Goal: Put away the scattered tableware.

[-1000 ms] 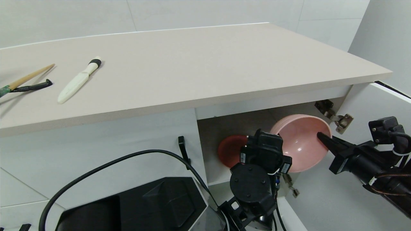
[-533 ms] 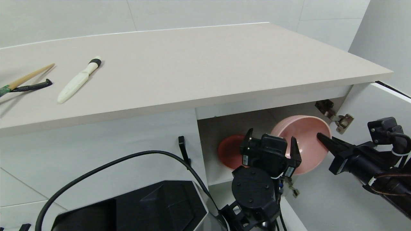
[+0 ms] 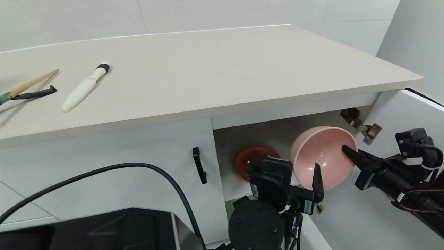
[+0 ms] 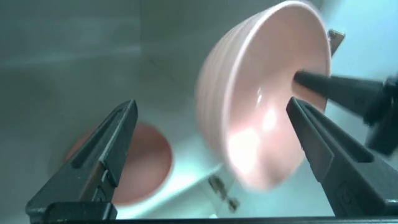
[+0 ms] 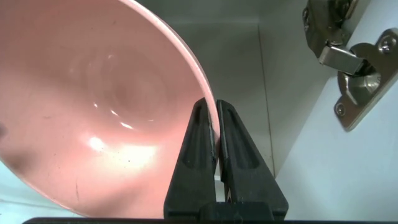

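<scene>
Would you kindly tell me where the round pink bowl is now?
Head view, right side: the round pink bowl hangs tilted at the open cabinet, rim gripped by the right pincer, beside a small red bowl.

No text, number or sign can be read. Small white labels (image 3: 305, 206) are seen on the left gripper (image 4: 211, 106), but their print is too small to be made out.
</scene>
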